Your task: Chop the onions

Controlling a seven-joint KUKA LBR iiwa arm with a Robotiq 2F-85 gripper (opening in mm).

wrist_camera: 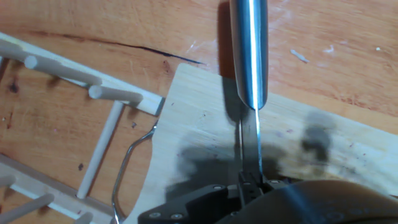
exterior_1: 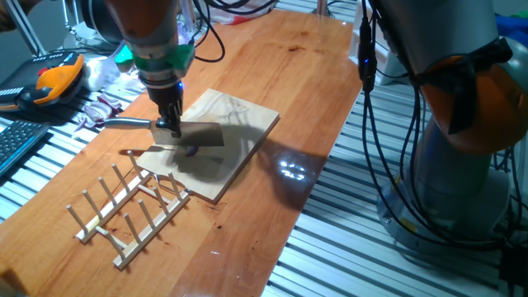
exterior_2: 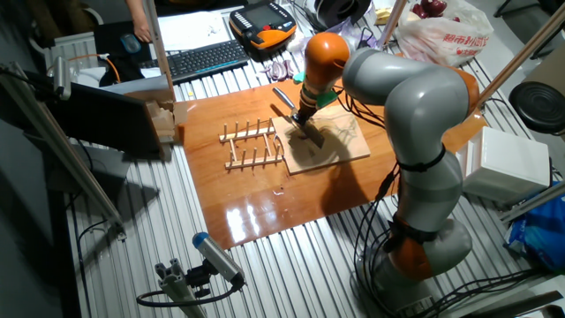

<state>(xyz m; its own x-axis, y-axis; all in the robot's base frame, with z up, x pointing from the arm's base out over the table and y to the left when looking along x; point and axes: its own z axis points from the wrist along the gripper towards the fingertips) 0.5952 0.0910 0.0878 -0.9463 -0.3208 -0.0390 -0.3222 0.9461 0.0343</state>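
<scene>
Pincer [exterior_1: 171, 125] clamped on knife [exterior_1: 177, 132] over wooden board [exterior_1: 235, 115].
Onions [exterior_1: 190, 151], a small purple bit, lie on the board under the upright blade; long axis too small to tell. Dowel rack [exterior_1: 132, 210] beside it on surface [exterior_1: 272, 223].

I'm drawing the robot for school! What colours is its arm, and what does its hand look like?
The arm is fat, rounded and silver-grey with bright orange rings at its joints. Near the hand sits a green band. The gripper is small and black with two thin fingers. Black cables hang beside the arm.
</scene>
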